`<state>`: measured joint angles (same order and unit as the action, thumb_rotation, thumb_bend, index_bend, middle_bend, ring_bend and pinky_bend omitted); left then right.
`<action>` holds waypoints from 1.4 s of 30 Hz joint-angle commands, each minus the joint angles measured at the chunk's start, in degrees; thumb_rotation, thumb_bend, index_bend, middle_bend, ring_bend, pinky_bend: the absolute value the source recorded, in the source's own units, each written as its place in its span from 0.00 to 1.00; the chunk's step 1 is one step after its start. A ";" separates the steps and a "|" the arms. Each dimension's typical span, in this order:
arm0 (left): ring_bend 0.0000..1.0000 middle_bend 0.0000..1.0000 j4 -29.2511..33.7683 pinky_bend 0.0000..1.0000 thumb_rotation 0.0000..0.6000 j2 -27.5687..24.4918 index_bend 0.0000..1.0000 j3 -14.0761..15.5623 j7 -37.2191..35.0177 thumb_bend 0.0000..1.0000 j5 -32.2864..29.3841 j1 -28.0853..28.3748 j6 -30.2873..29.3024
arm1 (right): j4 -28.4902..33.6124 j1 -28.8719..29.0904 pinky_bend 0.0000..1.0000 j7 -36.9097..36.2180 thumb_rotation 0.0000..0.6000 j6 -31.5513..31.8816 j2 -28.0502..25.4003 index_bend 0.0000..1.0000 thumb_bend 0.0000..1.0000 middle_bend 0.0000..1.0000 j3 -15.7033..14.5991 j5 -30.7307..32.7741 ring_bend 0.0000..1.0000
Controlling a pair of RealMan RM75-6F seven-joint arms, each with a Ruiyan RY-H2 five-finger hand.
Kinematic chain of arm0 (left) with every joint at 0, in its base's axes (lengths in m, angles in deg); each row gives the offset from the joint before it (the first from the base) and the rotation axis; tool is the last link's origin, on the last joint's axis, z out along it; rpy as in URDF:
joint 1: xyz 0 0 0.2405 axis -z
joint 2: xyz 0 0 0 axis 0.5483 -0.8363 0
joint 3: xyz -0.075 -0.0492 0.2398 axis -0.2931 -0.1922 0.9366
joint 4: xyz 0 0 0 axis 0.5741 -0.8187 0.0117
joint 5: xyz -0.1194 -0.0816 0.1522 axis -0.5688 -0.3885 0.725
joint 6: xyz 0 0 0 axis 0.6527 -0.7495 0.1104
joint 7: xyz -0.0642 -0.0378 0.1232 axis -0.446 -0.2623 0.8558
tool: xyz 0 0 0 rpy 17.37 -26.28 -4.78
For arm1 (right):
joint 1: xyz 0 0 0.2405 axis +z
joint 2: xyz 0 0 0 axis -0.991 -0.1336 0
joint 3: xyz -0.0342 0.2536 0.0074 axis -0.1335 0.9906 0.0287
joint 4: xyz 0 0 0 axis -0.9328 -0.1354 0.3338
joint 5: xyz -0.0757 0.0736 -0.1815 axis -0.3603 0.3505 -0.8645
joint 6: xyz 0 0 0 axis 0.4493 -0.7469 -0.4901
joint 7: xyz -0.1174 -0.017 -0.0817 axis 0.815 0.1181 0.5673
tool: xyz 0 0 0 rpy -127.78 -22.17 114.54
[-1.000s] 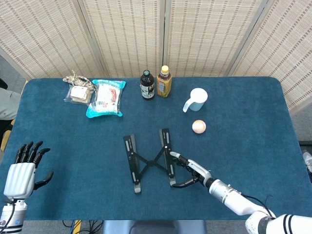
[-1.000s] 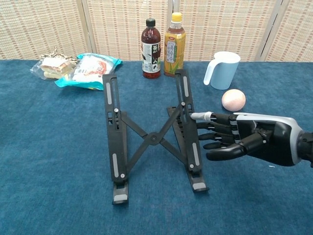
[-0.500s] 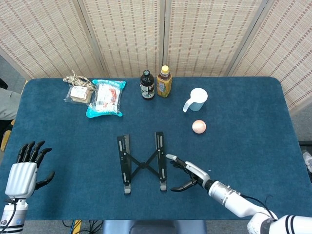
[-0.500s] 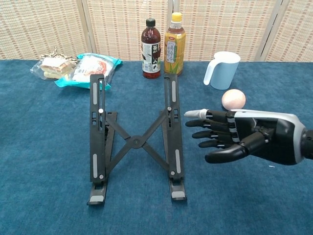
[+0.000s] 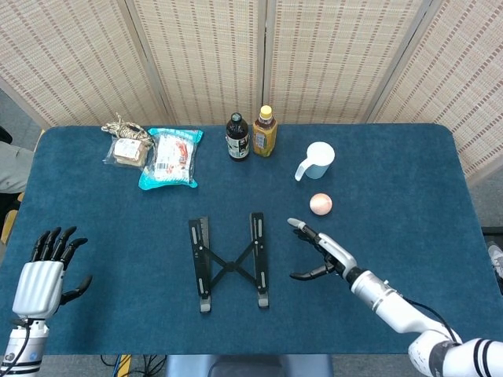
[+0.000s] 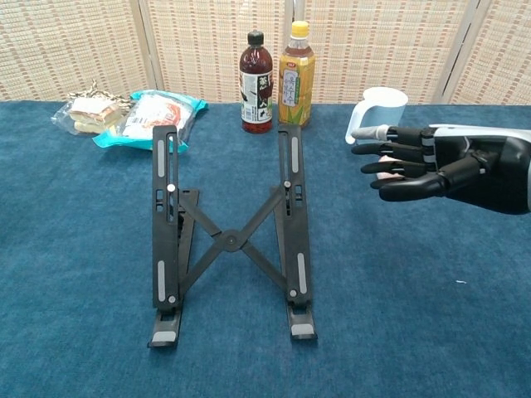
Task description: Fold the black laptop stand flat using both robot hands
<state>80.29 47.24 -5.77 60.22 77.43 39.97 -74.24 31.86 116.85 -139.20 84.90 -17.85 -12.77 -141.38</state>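
The black laptop stand stands unfolded in the middle of the blue table, two long rails joined by an X-shaped cross brace. My right hand hovers to the right of the stand, well apart from it, fingers stretched out and spread, holding nothing. My left hand shows only in the head view, at the near left corner of the table, far from the stand, fingers spread and empty.
Behind the stand are a dark bottle and a yellow-capped bottle. A light blue mug and a pinkish ball lie right of centre. Snack packets sit at the back left.
My right hand pushed the stand leftward and straightened it, then let go and drew back up and to the right. The left hand barely moved.
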 commanded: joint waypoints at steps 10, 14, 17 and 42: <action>0.03 0.10 0.53 0.02 1.00 -0.54 0.22 0.40 0.17 0.22 0.19 -0.74 -0.83 | -9.31 7.50 0.00 -1.26 1.00 -6.86 8.32 0.00 0.01 0.01 5.42 3.67 0.00; 0.03 0.10 0.73 0.02 1.00 -0.78 0.22 0.48 0.26 0.22 0.29 -0.94 -1.05 | -11.94 8.97 0.00 -2.03 1.00 -7.25 11.45 0.00 0.00 0.06 7.04 4.53 0.00; 0.03 0.10 0.89 0.02 1.00 -0.96 0.22 0.57 0.25 0.22 0.33 -1.12 -1.19 | -13.37 9.29 0.05 -2.76 1.00 -6.69 13.45 0.00 0.00 0.13 8.04 5.32 0.01; 0.03 0.10 2.00 0.02 1.00 -1.06 0.22 0.36 1.47 0.22 0.49 -0.45 -0.15 | -2.25 6.76 0.17 -28.77 1.00 8.33 2.64 0.00 0.00 0.19 -0.85 -19.44 0.10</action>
<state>82.29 46.18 -5.41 61.70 77.93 39.51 -74.38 27.77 123.50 -166.26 91.17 -13.37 -11.55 -158.34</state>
